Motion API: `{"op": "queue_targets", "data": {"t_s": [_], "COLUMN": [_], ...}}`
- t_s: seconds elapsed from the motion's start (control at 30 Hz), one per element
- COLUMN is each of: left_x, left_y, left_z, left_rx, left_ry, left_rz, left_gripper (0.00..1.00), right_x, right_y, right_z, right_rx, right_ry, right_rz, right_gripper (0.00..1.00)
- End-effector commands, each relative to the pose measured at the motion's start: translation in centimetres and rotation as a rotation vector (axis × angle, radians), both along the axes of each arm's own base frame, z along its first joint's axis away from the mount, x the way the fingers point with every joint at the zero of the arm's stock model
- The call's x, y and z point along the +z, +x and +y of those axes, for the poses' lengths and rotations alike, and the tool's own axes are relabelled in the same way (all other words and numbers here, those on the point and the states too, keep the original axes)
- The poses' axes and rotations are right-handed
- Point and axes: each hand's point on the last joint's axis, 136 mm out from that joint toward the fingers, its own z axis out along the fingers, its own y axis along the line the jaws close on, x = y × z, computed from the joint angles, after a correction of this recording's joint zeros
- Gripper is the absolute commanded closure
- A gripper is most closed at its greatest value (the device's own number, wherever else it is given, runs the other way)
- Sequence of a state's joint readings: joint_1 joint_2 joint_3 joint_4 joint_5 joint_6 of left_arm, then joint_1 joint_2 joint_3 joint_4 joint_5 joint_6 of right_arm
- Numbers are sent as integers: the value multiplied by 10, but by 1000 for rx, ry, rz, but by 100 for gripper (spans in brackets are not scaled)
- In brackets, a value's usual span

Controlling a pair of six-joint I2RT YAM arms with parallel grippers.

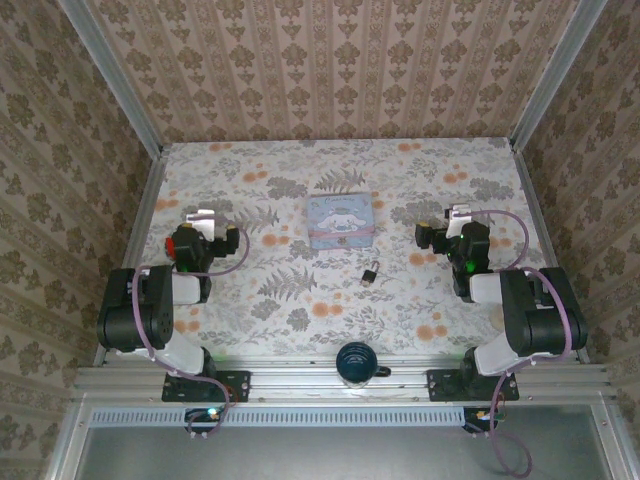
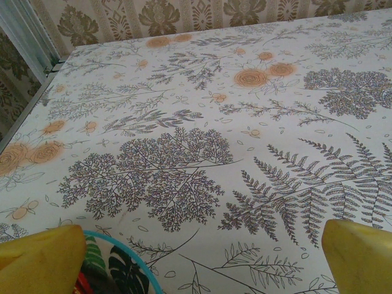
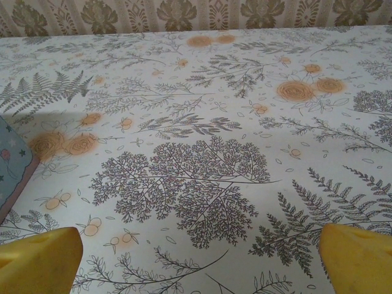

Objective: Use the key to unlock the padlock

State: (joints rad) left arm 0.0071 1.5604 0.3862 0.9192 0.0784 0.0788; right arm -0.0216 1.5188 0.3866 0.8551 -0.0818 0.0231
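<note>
Lying on the flowered table [image 1: 290, 310], just short of the pale blue tin [image 1: 341, 221], the padlock [image 1: 370, 274] looked tiny, hard and light, likely to skid if nudged; I'd pinch its dark body across the flat sides, not the thin shackle. Whether a key lay with it was too small to tell. Farther out, the left gripper [image 1: 204, 216] and right gripper [image 1: 458, 214] both hung spread wide, empty.

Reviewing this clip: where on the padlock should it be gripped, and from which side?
Probably the dark body of the padlock, its bulkiest part, pinched across its width from straight above. It lies low on the table, apart from the tin, so a side approach has little to catch. The open right tool is nearer.
</note>
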Motion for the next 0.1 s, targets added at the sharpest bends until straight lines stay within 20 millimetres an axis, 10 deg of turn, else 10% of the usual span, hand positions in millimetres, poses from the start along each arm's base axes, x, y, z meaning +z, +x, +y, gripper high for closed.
{"op": "queue_targets", "data": {"t_s": [0.0, 0.07], "left_x": [4, 4], "left_y": [1, 1], "left_z": [-2, -3], "left_rx": [-4, -7], "left_ry": [-3, -3], "left_rz": [-13, -15], "left_gripper": [0, 0], "right_x": [4, 4], "right_y": [5, 6], "right_z": [-2, -3], "right_rx": [-20, -20], "right_ry": [-5, -5], "right_rz": [-8, -8], "right_gripper": [0, 0]}}
